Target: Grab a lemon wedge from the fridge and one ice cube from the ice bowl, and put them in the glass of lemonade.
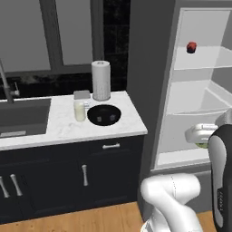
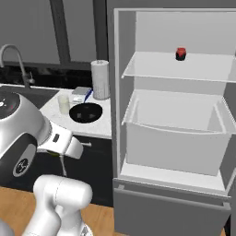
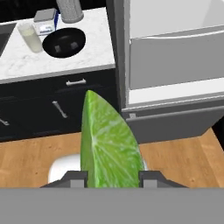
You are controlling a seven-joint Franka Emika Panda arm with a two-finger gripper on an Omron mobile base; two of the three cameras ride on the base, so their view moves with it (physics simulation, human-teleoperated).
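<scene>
My gripper is shut on the lemon wedge, a bright yellow-green slice standing up between the fingertips. In the left base view the hand hangs in front of the open fridge, low at its lower shelf, with a bit of the lemon wedge showing under it. The glass of lemonade stands on the white counter, apart from the gripper. Just right of it sits the black ice bowl with cubes inside. The hand view has the glass of lemonade and the ice bowl at upper left.
A paper towel roll and a small box stand behind the bowl. The dark sink lies to the left. A small red-and-dark item rests on the upper fridge shelf. The fridge drawer is shut. Wooden floor lies below.
</scene>
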